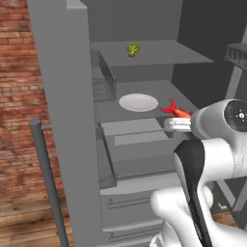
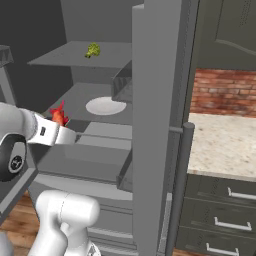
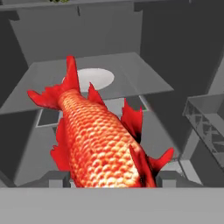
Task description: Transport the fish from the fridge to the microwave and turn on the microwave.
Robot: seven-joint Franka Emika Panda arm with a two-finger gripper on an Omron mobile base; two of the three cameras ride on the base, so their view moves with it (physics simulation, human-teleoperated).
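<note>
The red-orange fish (image 3: 98,144) lies between my two finger tips, tail pointing into the open fridge (image 1: 67,96). My gripper (image 3: 114,180) is shut on the fish, holding it just in front of the middle shelf (image 1: 164,91). From the left base the fish (image 1: 176,111) pokes out past the hand, with the gripper (image 1: 174,118) right below it. In the right base view the fish (image 2: 59,115) sits at the end of the gripper (image 2: 64,126), before the fridge (image 2: 155,125) interior. The microwave is out of view.
A white plate (image 1: 138,102) rests on the middle shelf behind the fish, and a yellow-green vegetable (image 1: 133,48) on the shelf above. The fridge doors stand open on both sides, each with a bar handle (image 2: 180,190). A stone counter (image 2: 225,145) over dark drawers is at right.
</note>
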